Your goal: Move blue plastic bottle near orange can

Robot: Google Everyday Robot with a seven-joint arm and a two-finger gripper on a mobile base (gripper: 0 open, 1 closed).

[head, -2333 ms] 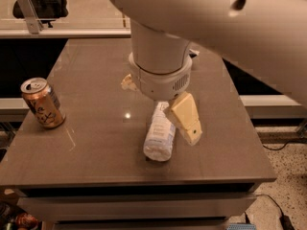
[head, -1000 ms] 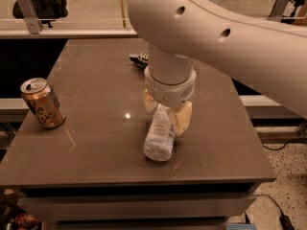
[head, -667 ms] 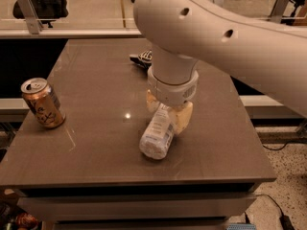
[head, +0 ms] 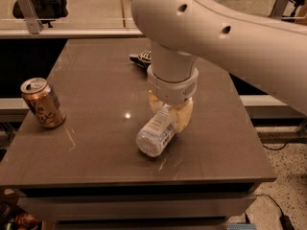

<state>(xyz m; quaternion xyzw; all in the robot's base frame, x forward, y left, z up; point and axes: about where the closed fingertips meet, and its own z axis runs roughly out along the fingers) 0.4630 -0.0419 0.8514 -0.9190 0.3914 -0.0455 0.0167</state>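
Note:
The blue plastic bottle is tipped on its side, its base toward the camera, at the middle of the brown table. My gripper hangs from the big white arm and its tan fingers are closed around the bottle's upper part, which they hide. The bottle rests on the table. The orange can stands upright near the table's left edge, well to the left of the bottle and gripper.
A dark object lies on the table behind the arm. The white arm fills the upper right. A dark chair stands beyond the table at upper left. The table's front edge is close below the bottle.
The gripper has closed on the bottle and shifted it slightly left; the bottle's base has swung to the left. The can has not moved.

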